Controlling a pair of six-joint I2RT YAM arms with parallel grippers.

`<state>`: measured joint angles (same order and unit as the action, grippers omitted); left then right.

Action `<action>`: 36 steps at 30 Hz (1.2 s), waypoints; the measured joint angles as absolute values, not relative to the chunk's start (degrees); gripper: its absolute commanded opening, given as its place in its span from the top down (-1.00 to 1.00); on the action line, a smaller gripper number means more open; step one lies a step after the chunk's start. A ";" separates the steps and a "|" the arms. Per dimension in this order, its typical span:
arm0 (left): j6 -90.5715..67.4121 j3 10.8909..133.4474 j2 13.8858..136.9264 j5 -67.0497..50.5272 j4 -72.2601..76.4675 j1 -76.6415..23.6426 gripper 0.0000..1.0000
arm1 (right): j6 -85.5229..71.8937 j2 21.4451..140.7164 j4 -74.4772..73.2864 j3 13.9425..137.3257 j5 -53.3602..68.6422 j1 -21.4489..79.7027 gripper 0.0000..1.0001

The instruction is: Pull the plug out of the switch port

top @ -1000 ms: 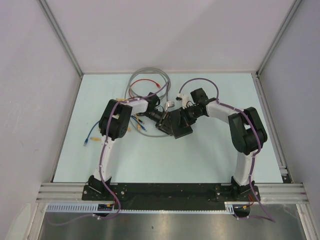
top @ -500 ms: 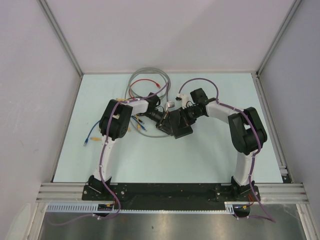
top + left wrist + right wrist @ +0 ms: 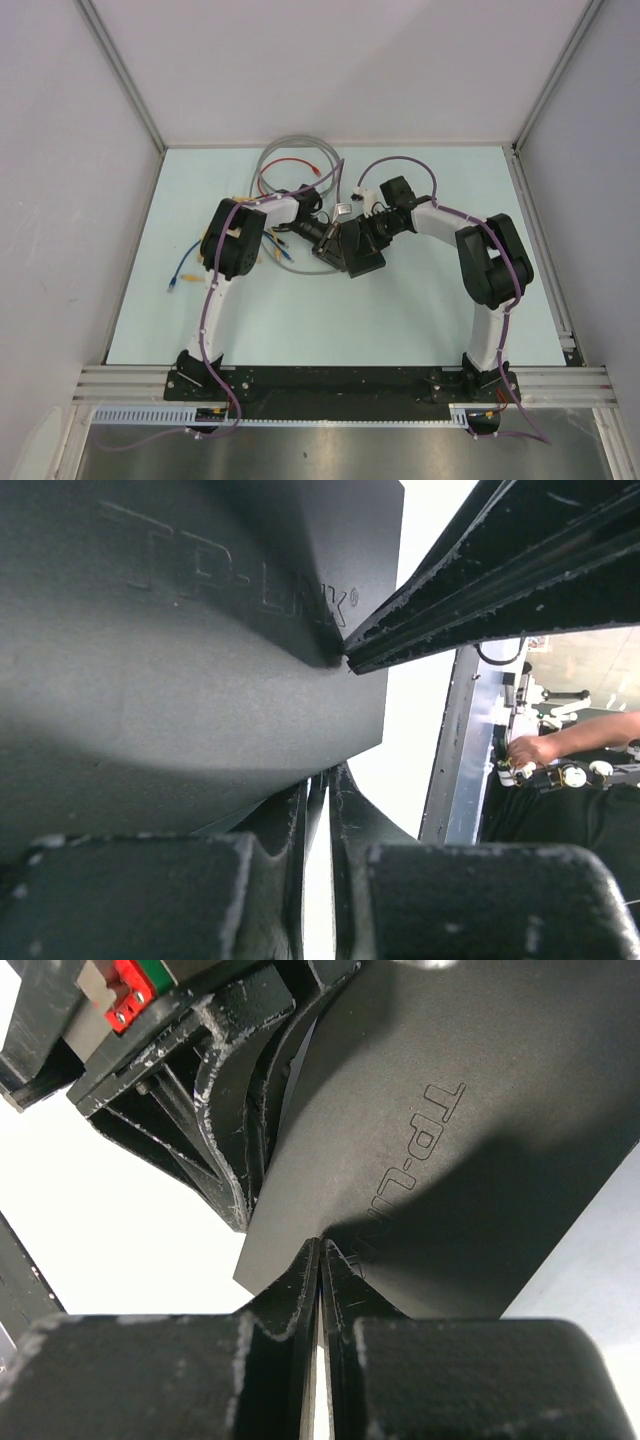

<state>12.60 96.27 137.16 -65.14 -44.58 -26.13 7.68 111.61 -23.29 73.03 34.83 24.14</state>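
The switch (image 3: 362,258) is a flat matte-black box lying mid-table between both arms. Its embossed top fills the left wrist view (image 3: 180,660) and the right wrist view (image 3: 480,1140). My left gripper (image 3: 330,243) is shut, with its tips (image 3: 318,780) at the switch's edge. My right gripper (image 3: 362,235) is shut and empty, with its tips (image 3: 320,1245) pressed on the switch's top near one corner. The right gripper's finger (image 3: 500,590) touches the top beside the logo. The left gripper's body (image 3: 200,1070) sits against the switch's left edge. The ports and the plug are hidden.
A grey cable coil (image 3: 297,150) and a red cable (image 3: 290,165) lie behind the arms. A grey cable (image 3: 292,268) runs toward the switch. A blue cable (image 3: 185,270) lies at the left. White walls and aluminium posts (image 3: 125,75) enclose the table.
Both grippers and the switch have hardly moved. The left gripper has closed at the switch's edge; the right gripper stays shut on the switch's top.
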 measured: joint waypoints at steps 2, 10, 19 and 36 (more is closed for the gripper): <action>12.32 96.27 137.01 -64.47 -44.69 -26.17 1.00 | 7.57 111.70 -23.29 73.14 34.87 24.16 0.88; 12.03 96.07 135.04 -59.24 -46.96 -26.26 1.00 | 7.53 111.83 -23.33 73.28 34.98 24.16 0.88; 15.75 91.20 134.15 -58.94 -58.35 -22.22 1.00 | 7.51 111.87 -23.35 73.32 35.00 24.16 0.88; 43.62 101.12 125.49 -12.14 -63.57 -13.58 -0.99 | 13.32 101.41 -27.92 72.47 21.06 16.47 -0.25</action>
